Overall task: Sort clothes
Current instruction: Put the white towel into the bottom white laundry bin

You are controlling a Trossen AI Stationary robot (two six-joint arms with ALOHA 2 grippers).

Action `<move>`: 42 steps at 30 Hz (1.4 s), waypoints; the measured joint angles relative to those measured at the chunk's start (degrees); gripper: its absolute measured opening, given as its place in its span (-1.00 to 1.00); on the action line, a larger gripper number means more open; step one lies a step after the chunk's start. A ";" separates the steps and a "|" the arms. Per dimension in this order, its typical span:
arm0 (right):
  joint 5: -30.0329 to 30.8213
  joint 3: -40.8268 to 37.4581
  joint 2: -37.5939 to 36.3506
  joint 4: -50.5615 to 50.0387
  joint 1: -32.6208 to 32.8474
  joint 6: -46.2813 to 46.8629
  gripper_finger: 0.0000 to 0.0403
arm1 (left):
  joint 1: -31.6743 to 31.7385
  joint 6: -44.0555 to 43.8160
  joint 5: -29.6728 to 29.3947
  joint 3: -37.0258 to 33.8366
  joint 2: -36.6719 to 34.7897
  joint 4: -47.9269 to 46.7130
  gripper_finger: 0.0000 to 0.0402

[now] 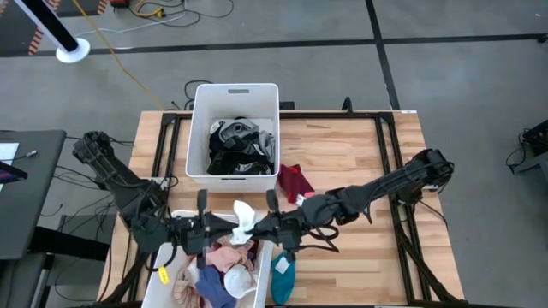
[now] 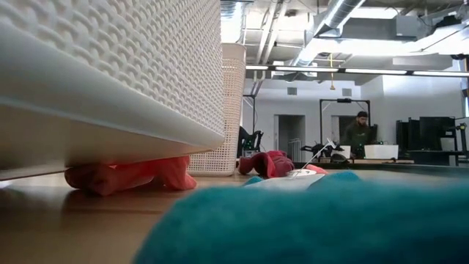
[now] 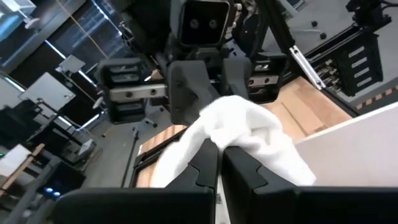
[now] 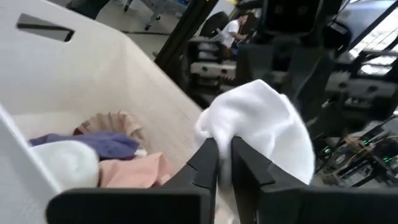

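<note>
Both grippers, left [image 1: 229, 225] and right [image 1: 259, 227], pinched one white garment [image 1: 243, 218] above the near bin [image 1: 264, 272]; sorting partly finished, maroon [image 1: 294, 181] and teal [image 1: 282, 279] pieces remained on the table [image 1: 360, 145].

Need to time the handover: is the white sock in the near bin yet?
Not in. The white sock hangs above the near bin, pinched between left tool and right tool.

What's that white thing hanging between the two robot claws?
A white garment, probably a sock. In the high view it hangs between the left gripper and the right gripper, above the near bin. Both wrist views show each claw pinching it.
</note>
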 joint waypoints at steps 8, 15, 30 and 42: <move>0.15 -0.01 0.00 -5.58 0.05 2.27 -0.52 | -5.41 1.77 -6.57 0.09 -0.06 -0.89 -0.99; 4.14 -0.06 -1.15 -9.34 1.16 2.80 -0.34 | -10.27 3.40 -11.21 0.09 -0.09 -0.95 -1.00; 10.79 -0.06 -8.28 -34.83 3.87 22.21 -0.17 | -16.20 -13.63 1.29 0.11 -0.11 -14.26 -0.99; 3.92 -2.38 -5.71 -40.77 6.43 32.93 -0.17 | -13.01 -30.57 9.10 0.11 -0.11 -26.13 -0.97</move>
